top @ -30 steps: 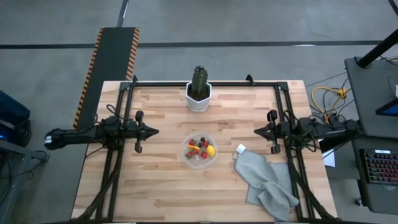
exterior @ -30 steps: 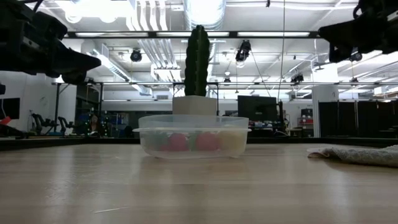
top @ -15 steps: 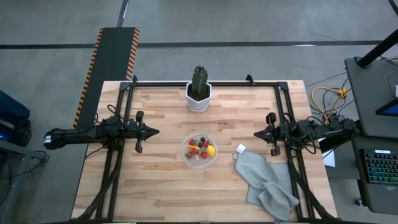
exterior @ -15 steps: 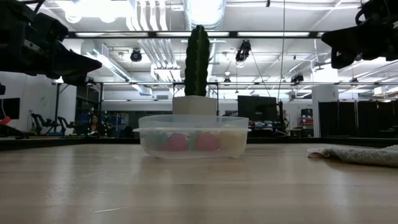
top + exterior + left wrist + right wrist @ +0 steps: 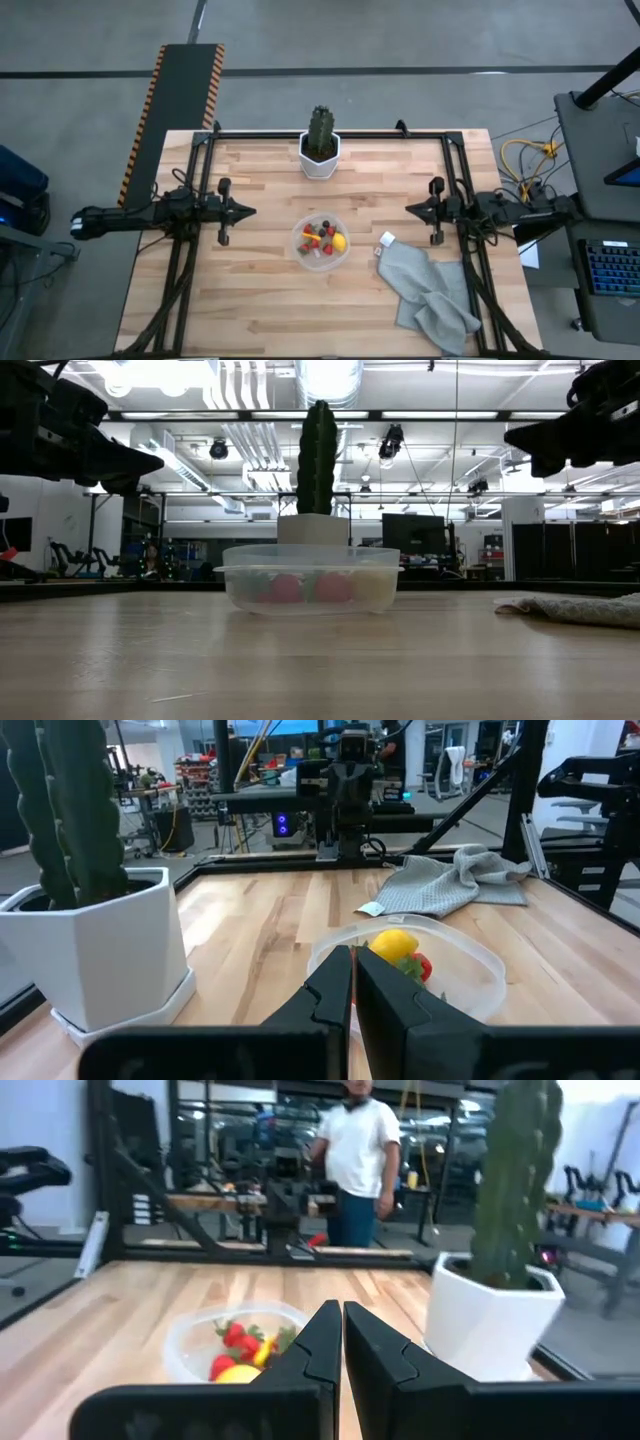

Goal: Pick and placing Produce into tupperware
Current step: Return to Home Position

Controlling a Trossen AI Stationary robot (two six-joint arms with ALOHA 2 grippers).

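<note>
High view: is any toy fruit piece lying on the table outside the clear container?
No, the red, yellow and dark toy fruit pieces all sit inside the round clear plastic container.

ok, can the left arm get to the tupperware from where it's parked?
Probably yes. The left gripper, shut, hangs above the table's left side pointing at the tupperware; only bare wood lies between, and the cactus pot stands well aside. It must open first.

Robotics lab / industrial bay. Evidence: exposed ceiling ducts (image 5: 330, 375) w/ strip lights (image 5: 200, 415), concrete floor (image 5: 400, 40), hazard-striped ramp (image 5: 175, 110), wood table (image 5: 270, 300) in black metal frame (image 5: 260, 133), side desk (image 5: 600, 130) w/ keyboard (image 5: 612, 268) + yellow cables (image 5: 520, 155), monitors (image 5: 415, 530) and a person (image 5: 355, 1150) standing in the big open hall behind.
</note>
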